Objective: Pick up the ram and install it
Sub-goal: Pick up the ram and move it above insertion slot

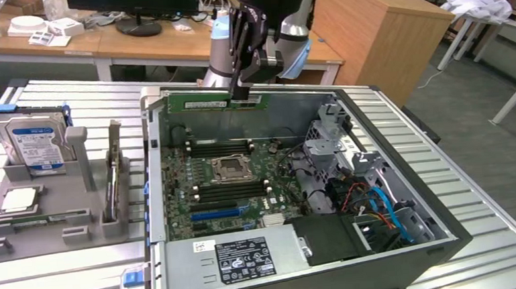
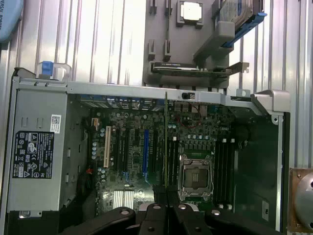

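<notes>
Hangs level, on edge, toward 12 o'clock over the open case (image 1: 387, 271): thin green ram (image 1: 204, 103), gripped at one end.

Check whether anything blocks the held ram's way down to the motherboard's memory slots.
Nothing visible does. The tool grips the ram above the open case; the slots beside the processor socket lie uncovered.

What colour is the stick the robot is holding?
The ram is green, seen best in the exterior view.

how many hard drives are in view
1: the hard drive with a blue label stands upright in the grey holder at the exterior view's left. The computer case may hide others.
</notes>
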Tool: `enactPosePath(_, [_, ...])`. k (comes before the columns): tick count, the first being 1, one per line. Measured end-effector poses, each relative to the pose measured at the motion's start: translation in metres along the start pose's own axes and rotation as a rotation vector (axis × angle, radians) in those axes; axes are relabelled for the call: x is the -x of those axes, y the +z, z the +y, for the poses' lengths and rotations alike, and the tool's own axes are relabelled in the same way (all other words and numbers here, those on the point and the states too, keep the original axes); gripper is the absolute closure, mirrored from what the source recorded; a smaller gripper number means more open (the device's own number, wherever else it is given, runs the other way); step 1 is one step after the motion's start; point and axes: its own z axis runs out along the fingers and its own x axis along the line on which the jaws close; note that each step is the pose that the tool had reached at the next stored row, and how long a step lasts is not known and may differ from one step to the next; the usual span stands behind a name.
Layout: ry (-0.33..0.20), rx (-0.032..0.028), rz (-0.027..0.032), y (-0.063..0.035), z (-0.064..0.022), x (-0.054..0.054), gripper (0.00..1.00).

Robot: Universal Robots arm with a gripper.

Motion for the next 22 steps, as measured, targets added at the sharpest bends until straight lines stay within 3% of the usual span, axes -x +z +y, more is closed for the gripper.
enactPosePath(12, [0.000, 0.0001, 0.0001, -0.0001, -0.0012, 0.000, 0.88])
enactPosePath(22, [0.000, 0.0012, -0.0001, -0.0007, -0.0106, -0.001, 0.88])
